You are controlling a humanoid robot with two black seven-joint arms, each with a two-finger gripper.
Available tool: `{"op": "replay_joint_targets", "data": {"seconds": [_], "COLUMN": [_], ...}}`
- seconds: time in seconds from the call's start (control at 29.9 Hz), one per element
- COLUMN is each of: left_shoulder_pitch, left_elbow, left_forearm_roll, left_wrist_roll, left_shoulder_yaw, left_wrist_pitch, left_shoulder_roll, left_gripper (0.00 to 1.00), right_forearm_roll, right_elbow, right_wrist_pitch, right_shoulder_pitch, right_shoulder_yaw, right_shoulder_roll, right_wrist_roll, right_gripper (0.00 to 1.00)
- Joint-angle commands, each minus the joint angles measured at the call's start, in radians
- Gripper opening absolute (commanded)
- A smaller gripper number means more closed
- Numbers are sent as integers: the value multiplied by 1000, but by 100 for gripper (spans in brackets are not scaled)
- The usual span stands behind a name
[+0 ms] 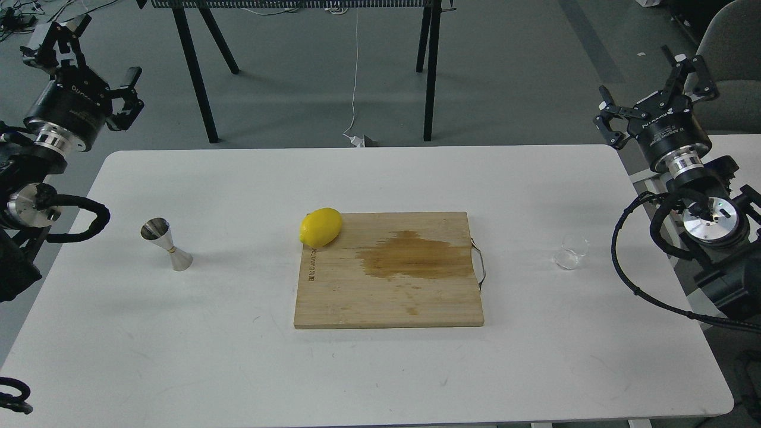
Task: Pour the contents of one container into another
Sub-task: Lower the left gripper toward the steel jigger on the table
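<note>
The small clear glass cup [571, 251] stands upright on the white table [238, 356], right of the board. The steel jigger [166, 244] stands upright at the table's left side. My right gripper [654, 80] is raised off the table's far right edge, open and holding nothing, well above and behind the cup. Beyond the table's far left corner my left gripper [83, 50] is also open, with nothing in it, far from the jigger.
A wooden cutting board [333, 297] with a dark wet stain [413, 255] lies at the table's centre. A yellow lemon [320, 227] rests on its far left corner. Black table legs stand on the floor behind; a grey chair is at the upper right.
</note>
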Motion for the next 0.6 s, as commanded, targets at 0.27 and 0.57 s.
{"op": "replay_joint_targets", "data": {"seconds": [0.27, 0.57], "left_shoulder_pitch": [-1, 8], "left_elbow": [-32, -357], "left_forearm_roll": [369, 516], "left_wrist_roll": [0, 0], "left_shoulder_yaw": [54, 65], "left_wrist_pitch": [0, 234], "left_shoulder_roll": [25, 158], "left_gripper": [100, 100], "right_forearm_roll": [2, 0], "right_elbow": [-2, -11], "right_wrist_pitch": [0, 0], "right_shoulder_pitch": [11, 8], "right_shoulder_yaw": [21, 10], "right_shoulder_roll": [18, 16], "right_wrist_roll": [-10, -7], "right_gripper": [100, 100]}}
